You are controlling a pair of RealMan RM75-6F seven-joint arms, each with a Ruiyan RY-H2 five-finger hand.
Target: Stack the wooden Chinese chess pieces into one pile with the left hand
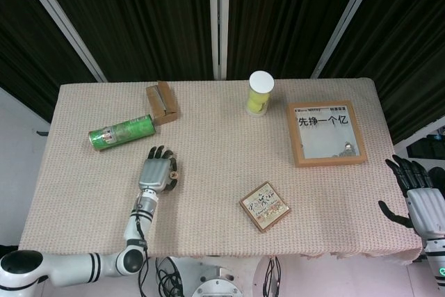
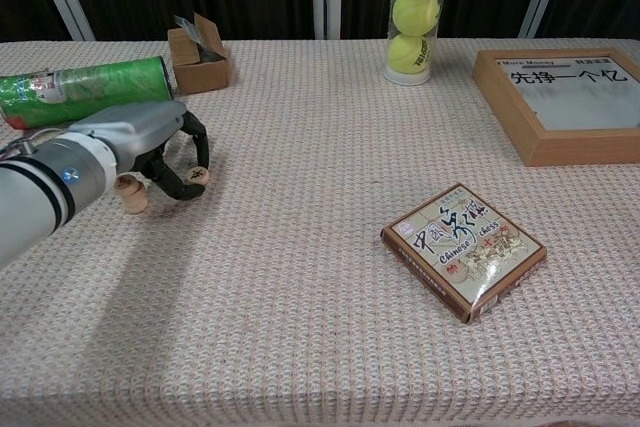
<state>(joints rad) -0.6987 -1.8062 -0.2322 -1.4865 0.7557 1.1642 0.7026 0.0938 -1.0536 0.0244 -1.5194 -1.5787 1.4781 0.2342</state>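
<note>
My left hand (image 2: 140,147) lies low over the table at the left, also seen in the head view (image 1: 156,172). Its fingers curl down around a single wooden chess piece (image 2: 200,176), pinching it between thumb and a fingertip on the cloth; that piece shows at the hand's right edge (image 1: 174,170). A short pile of chess pieces (image 2: 128,193) stands just left of it, beside the palm. My right hand (image 1: 421,199) hangs off the table's right edge, fingers spread and holding nothing.
A green can (image 2: 85,87) lies behind the left hand, with a small cardboard box (image 2: 198,54) beyond it. A chess-set box (image 2: 463,250) lies mid-table, a tennis ball tube (image 2: 417,17) at the back, and a wooden frame (image 2: 560,102) at the right.
</note>
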